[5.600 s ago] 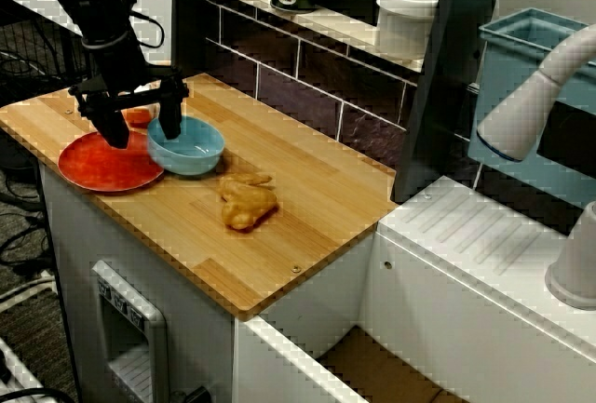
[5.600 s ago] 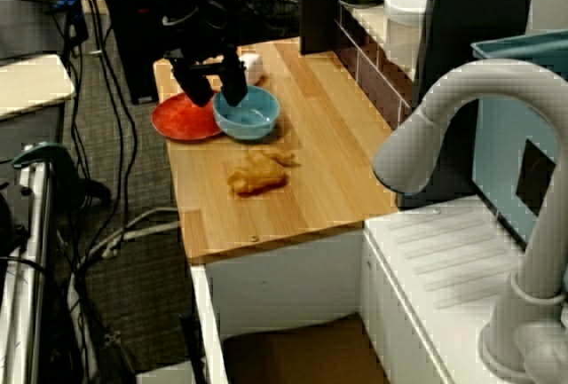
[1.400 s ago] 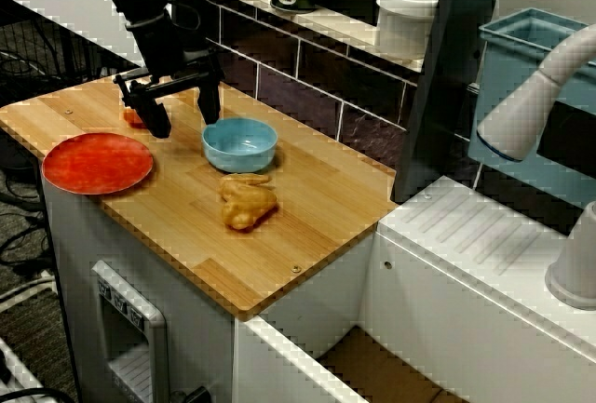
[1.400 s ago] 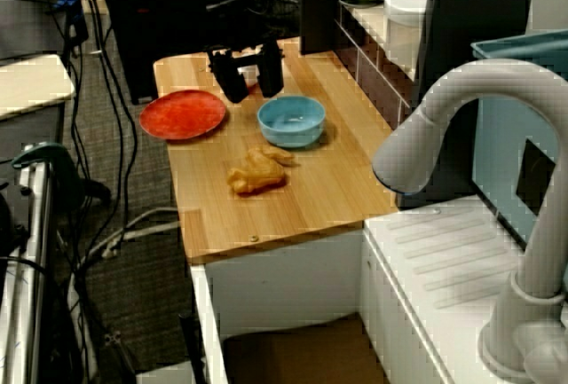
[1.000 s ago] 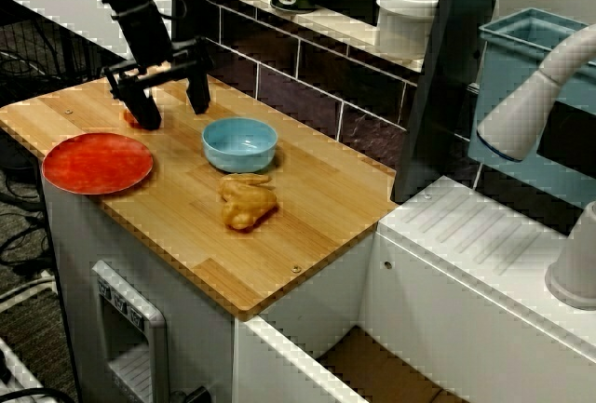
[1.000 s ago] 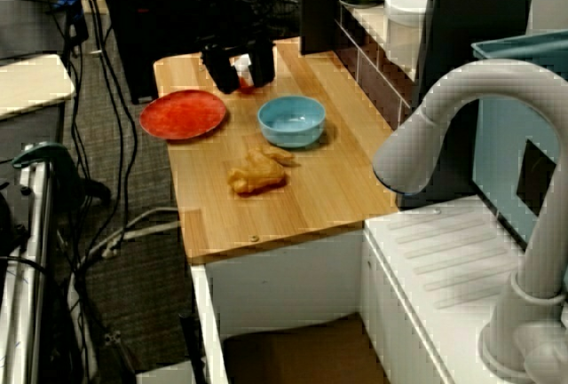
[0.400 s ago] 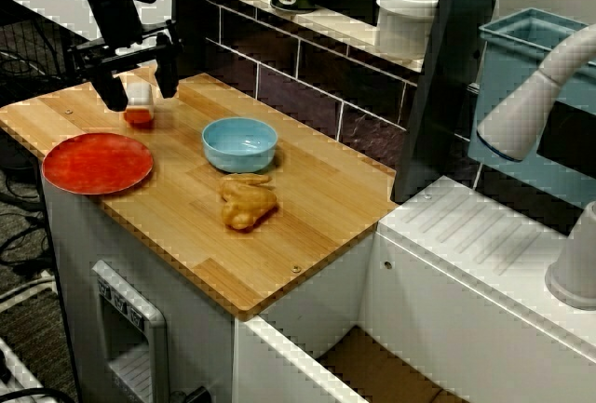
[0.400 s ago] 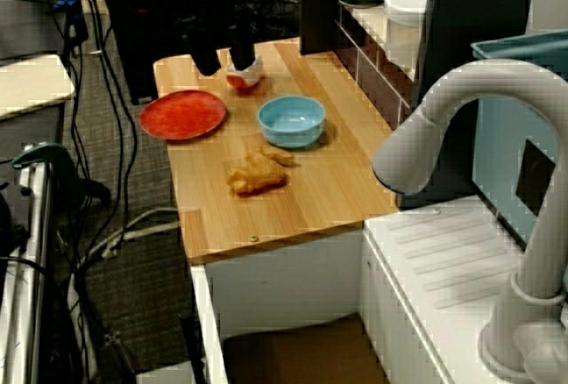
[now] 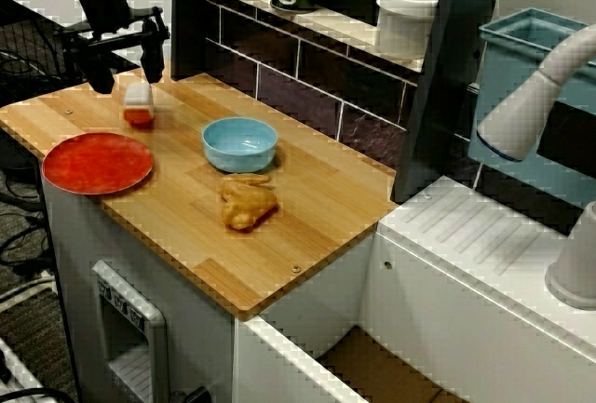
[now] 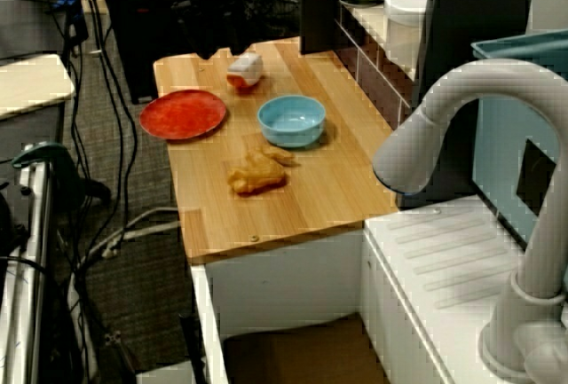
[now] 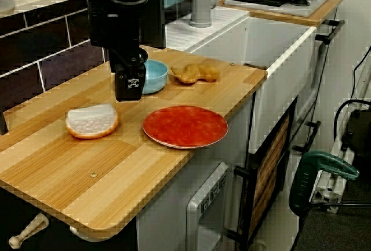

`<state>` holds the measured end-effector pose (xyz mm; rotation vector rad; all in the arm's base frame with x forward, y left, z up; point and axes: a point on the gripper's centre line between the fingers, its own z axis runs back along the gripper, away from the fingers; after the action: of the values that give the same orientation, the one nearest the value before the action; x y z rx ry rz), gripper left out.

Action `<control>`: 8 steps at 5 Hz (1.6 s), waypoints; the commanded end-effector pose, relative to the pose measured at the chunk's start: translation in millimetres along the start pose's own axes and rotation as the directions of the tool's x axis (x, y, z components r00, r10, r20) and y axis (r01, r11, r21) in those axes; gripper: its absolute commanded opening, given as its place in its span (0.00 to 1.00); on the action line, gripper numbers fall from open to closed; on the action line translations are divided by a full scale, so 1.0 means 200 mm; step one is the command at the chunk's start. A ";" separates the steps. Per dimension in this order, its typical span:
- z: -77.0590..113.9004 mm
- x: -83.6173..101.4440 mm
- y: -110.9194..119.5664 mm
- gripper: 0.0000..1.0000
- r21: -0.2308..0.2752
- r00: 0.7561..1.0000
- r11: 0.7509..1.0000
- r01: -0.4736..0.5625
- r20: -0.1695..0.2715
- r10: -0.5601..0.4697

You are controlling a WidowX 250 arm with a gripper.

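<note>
The bun (image 9: 139, 103), lying on the counter (image 9: 317, 200) near the plate (image 9: 97, 162) below the wide-spread, empty gripper (image 9: 126, 74), is judged light, stiff and smooth, best gripped across its orange sides.

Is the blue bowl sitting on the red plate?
No, the blue bowl stands on the bare wooden counter, clear of the red plate.

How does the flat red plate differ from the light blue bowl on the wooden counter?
The flat round red plate is shallow and wide; the round light blue bowl is deep and narrower. The plate lies at the front edge of the wooden counter; the bowl stands farther back, near the middle. Both are round, upright and empty.
</note>
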<state>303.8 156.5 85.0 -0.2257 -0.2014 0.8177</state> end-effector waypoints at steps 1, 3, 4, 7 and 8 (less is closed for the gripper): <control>0.08 0.10 0.02 1.00 -0.006 0.995 1.000 -0.007 0.099 0.007; -0.01 0.14 0.01 1.00 -0.008 0.992 0.999 -0.032 0.118 0.032; -0.05 0.15 0.01 1.00 0.001 0.992 0.999 -0.034 0.123 0.034; -0.14 0.17 0.03 1.00 0.044 0.991 0.998 -0.038 0.132 0.032; -0.16 0.18 0.04 1.00 0.051 0.991 0.998 -0.048 0.127 0.041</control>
<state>322.9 178.5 38.7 -0.1384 -0.2402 0.8946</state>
